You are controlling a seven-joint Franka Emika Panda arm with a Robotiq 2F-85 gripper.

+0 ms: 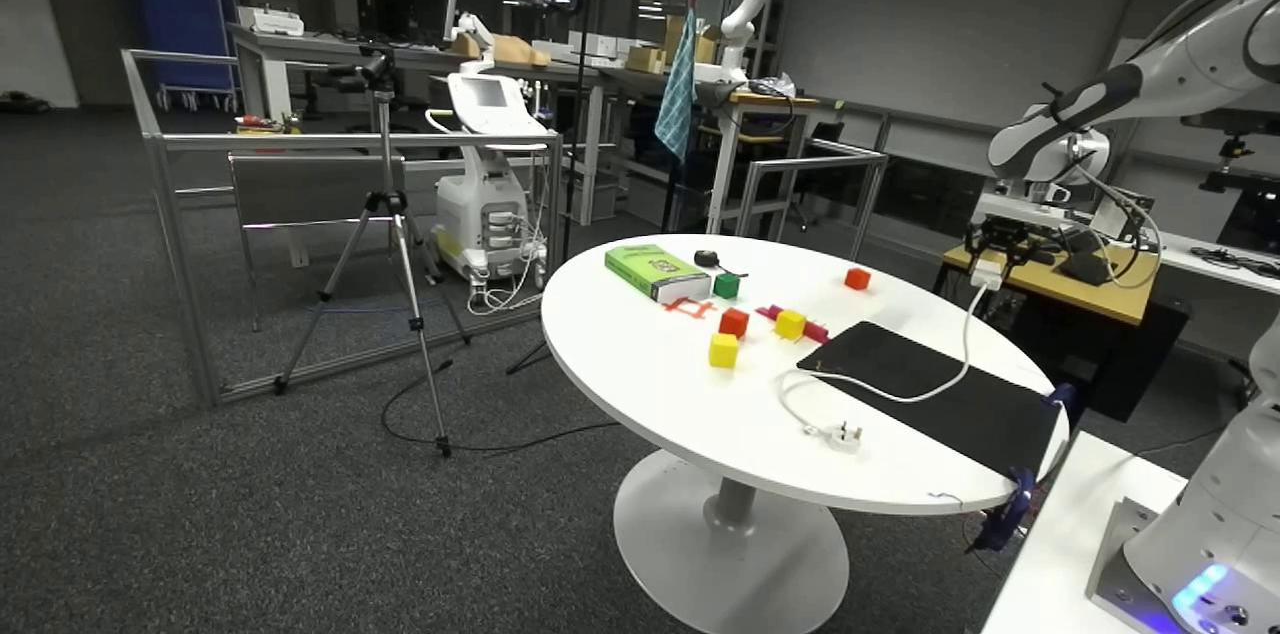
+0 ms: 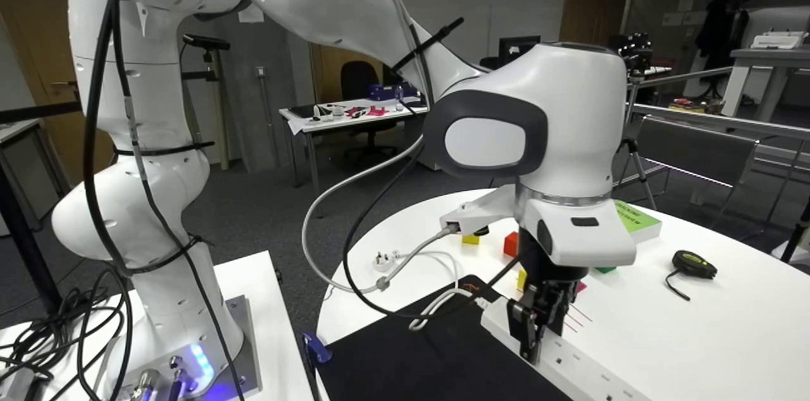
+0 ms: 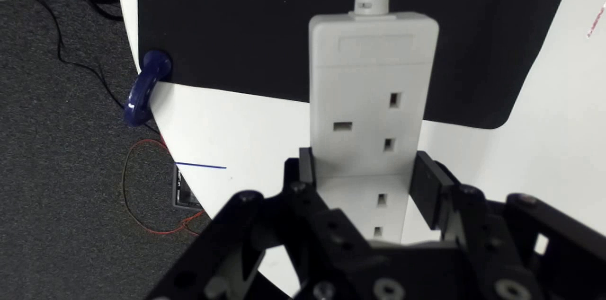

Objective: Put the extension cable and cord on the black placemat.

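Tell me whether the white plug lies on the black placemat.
No: the white plug lies on the white tabletop, off the edge of the black placemat.

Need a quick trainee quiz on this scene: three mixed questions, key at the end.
1. Multiple choice: what does the claw grip?
(a) the tape measure
(b) the white socket strip
(c) the green book
2. True or false: the plug lies on the round table, off the black placemat.
3. Short answer: how many yellow blocks are in view?

Key: 1. b; 2. true; 3. two.
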